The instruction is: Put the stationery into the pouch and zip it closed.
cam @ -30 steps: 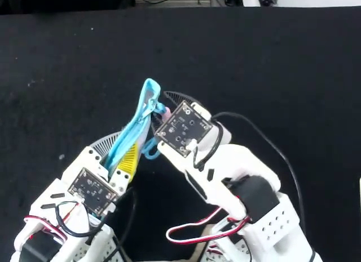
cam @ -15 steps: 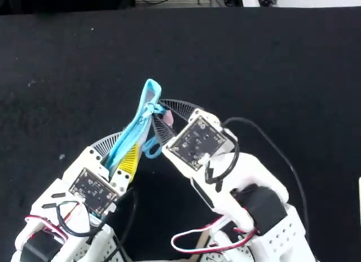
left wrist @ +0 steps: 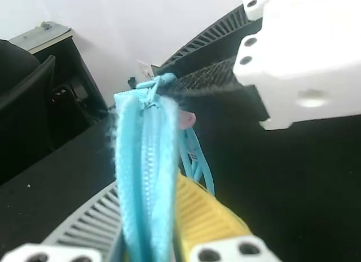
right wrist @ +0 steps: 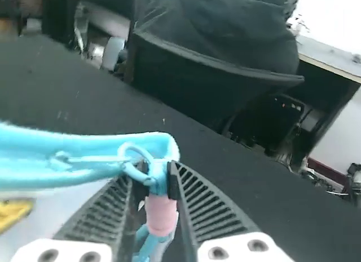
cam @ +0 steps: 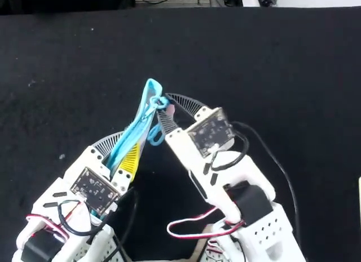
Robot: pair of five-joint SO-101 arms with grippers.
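High view: left jaws clamp pouch [cam: 131, 139], right jaws pinch its pull [right wrist: 159, 211] at the far end; zip [left wrist: 148, 177] seems shut, so release next.

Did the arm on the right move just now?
Yes. In the high view the right gripper swung its wrist to the right, away from the still left gripper, while its tips stayed by the pouch top end.
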